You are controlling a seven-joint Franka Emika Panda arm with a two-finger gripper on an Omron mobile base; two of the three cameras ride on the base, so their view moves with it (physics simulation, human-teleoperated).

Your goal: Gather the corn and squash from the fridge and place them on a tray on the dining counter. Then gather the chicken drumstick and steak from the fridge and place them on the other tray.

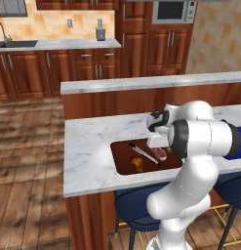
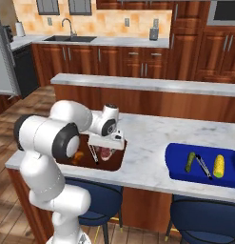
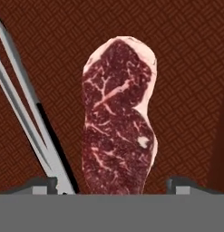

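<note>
The steak (image 3: 118, 122) lies flat on the brown tray (image 3: 186, 68), between my gripper's (image 3: 111, 183) wide-spread fingertips and touching neither. My gripper (image 1: 158, 144) hangs open just above the steak (image 1: 161, 154) at the right end of the brown tray (image 1: 123, 166). The orange chicken drumstick (image 1: 138, 162) rests in the same tray beside metal tongs (image 1: 144, 154). In the right base view my gripper (image 2: 107, 143) is over the steak (image 2: 107, 153), with the drumstick (image 2: 78, 156) partly behind my arm. On the blue tray (image 2: 178, 174) lie the green squash (image 2: 190, 162) and the corn (image 2: 218, 166).
Both trays sit on the marble dining counter (image 1: 88, 151), which has a raised ledge (image 1: 141, 84) behind it. Blue stools (image 2: 200, 214) stand under its front edge. A second pair of tongs (image 2: 203, 167) lies in the blue tray. The fridge door (image 2: 2, 62) stands far left.
</note>
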